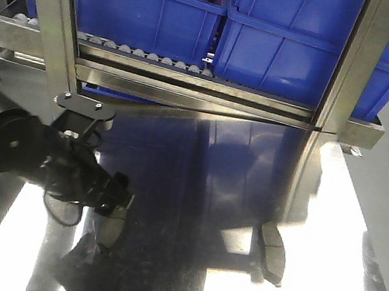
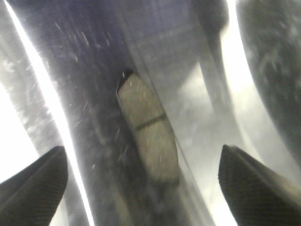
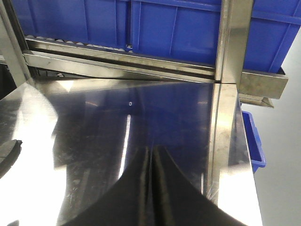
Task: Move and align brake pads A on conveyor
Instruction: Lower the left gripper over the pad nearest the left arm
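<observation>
Left gripper (image 2: 142,149) is hovering, jaws apart, over a pad (image 2: 148,127) lying near the table's (image 1: 194,191) left edge; a second pad (image 1: 273,254) is lying toward the right edge, right gripper (image 3: 153,188) closed on nothing. Pads are appearing stiff, thin, likely slippery: gripping across the long edges is advised. Left bin (image 1: 142,12) is holding red material

I see a shiny steel tabletop (image 1: 198,169) filling the lower part of the front view, reflecting blue at its centre and glaring white at lower left and lower right. One brake pad (image 1: 272,254) lies flat on it, right of centre. A second pad (image 2: 148,136) lies flat at the centre of the left wrist view, a groove across its middle.
</observation>
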### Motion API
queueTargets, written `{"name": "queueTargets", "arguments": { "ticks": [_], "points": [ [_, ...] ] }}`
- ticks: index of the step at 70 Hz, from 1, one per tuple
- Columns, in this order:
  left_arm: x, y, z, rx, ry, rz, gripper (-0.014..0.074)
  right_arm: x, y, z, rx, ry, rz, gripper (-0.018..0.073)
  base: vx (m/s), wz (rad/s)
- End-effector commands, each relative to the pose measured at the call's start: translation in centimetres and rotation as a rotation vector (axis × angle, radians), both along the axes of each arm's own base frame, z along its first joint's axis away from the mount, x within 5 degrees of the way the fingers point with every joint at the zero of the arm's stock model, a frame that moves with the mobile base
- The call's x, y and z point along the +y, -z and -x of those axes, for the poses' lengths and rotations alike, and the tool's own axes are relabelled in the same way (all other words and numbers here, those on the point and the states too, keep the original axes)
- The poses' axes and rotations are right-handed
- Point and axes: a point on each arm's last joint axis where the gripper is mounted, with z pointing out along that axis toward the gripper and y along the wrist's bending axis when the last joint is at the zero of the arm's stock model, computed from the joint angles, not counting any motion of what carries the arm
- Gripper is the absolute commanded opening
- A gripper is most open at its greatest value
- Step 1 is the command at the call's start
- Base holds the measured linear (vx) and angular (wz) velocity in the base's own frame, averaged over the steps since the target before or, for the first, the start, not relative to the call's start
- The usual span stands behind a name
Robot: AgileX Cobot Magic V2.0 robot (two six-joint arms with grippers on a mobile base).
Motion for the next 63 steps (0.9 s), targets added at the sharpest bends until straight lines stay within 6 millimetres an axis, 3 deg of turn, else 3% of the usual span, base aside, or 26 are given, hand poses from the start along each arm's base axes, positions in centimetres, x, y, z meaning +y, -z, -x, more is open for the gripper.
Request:
{"name": "queueTargets", "arguments": {
  "ticks": [1, 21, 50, 63],
  "points": [
    [-1.0, -1.2, -1.5, -0.037, -0.024, 0.035, 0.0606, 0.0, -1.6, -0.2, -0.095, -0.001, -0.007, -0.0001, 0.00, 0.00],
    [-2.5, 1.5, -4.5, 0.106, -0.058, -0.029, 0.0595, 0.0, -1.6, -0.2, -0.095, -0.001, -0.007, -0.0001, 0.00, 0.00],
    [-2.8, 4.0, -5.1, 0.161, -0.075, -0.050, 0.0586, 0.0, -1.6, -0.2, -0.095, -0.001, -0.007, -0.0001, 0.00, 0.00],
    [-3.1, 4.1, -5.4, 0.135, -0.080, -0.018, 0.0586, 0.0, -1.6, -0.2, -0.095, -0.001, -0.007, -0.0001, 0.00, 0.00]
  ]
}}
